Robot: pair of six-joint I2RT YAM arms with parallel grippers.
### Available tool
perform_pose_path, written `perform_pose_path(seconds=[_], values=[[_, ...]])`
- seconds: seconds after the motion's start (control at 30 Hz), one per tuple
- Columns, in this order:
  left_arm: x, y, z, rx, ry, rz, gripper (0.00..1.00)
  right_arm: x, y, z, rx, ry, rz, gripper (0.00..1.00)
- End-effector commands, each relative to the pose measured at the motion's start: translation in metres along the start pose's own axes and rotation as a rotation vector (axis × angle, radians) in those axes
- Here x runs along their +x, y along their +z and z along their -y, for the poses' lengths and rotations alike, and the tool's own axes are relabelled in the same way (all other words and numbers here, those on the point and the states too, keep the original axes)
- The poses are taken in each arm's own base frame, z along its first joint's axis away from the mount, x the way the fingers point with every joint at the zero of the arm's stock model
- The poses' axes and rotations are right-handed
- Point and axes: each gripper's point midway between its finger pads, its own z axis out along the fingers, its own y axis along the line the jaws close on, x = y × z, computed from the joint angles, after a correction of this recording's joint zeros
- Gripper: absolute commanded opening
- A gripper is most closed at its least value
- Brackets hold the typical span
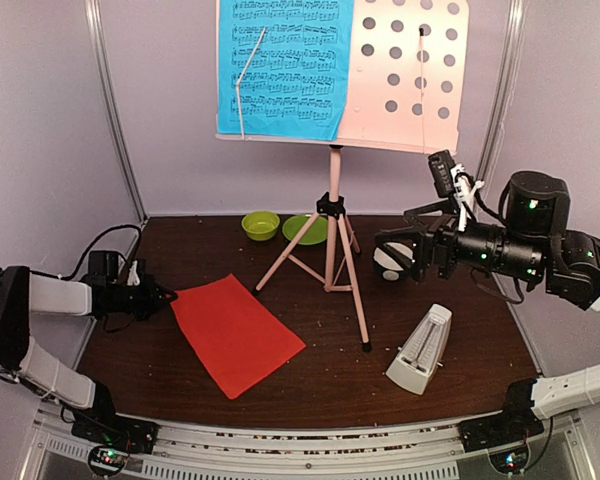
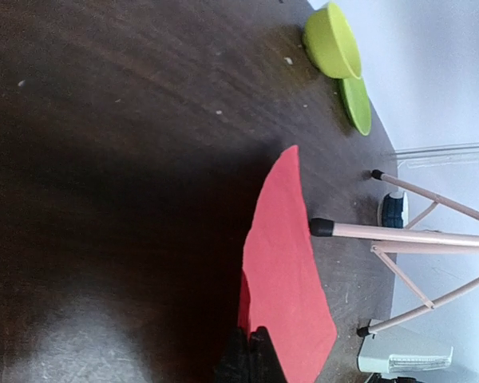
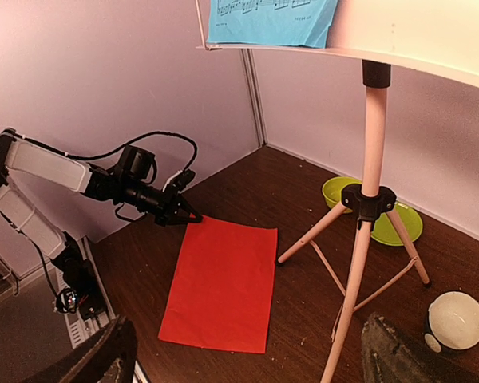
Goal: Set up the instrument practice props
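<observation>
The red sheet (image 1: 238,335) lies flat on the dark table, left of the pink music stand (image 1: 332,235). My left gripper (image 1: 170,297) sits low at the sheet's far-left corner. In the left wrist view its fingertips (image 2: 251,339) are shut on the edge of the red sheet (image 2: 287,271), which is lifted slightly there. The blue sheet (image 1: 285,65) rests on the left half of the stand's perforated desk (image 1: 410,70). The cream metronome (image 1: 420,350) stands at the front right. My right gripper (image 1: 395,255) hovers open right of the stand, holding nothing.
A green bowl (image 1: 260,225) and green plate (image 1: 305,230) sit at the back behind the stand's legs. A white-and-dark bowl (image 1: 388,262) lies beside my right gripper's fingers. The tripod feet (image 2: 321,227) spread close to the red sheet's far edge.
</observation>
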Motion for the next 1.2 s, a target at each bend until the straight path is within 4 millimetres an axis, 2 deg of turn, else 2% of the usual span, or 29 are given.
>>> perform_pose_path(seconds=[0.0,0.13,0.33,0.6,0.8,0.97,1.17], values=[[-0.004,-0.009,0.036,0.045,0.044,0.014,0.00,0.000,0.012,0.004,0.022,0.014,0.011,0.98],[0.002,-0.022,0.069,0.080,0.068,0.022,0.00,0.005,0.027,0.006,0.040,0.019,-0.009,0.97],[-0.001,-0.062,0.112,0.135,0.040,0.128,0.00,0.009,0.056,-0.002,0.021,0.043,-0.042,0.96],[-0.009,-0.112,0.159,0.146,-0.099,0.221,0.00,-0.003,0.094,-0.034,-0.037,0.055,-0.067,0.95],[-0.010,-0.141,0.216,0.223,-0.174,0.285,0.00,-0.017,0.115,-0.067,-0.103,0.066,-0.079,0.95],[-0.004,-0.142,0.273,0.250,-0.165,0.288,0.00,-0.018,0.125,-0.092,-0.166,0.089,-0.104,0.95],[0.012,-0.105,0.319,0.102,-0.168,0.219,0.00,-0.018,0.123,-0.103,-0.184,0.103,-0.122,0.96]])
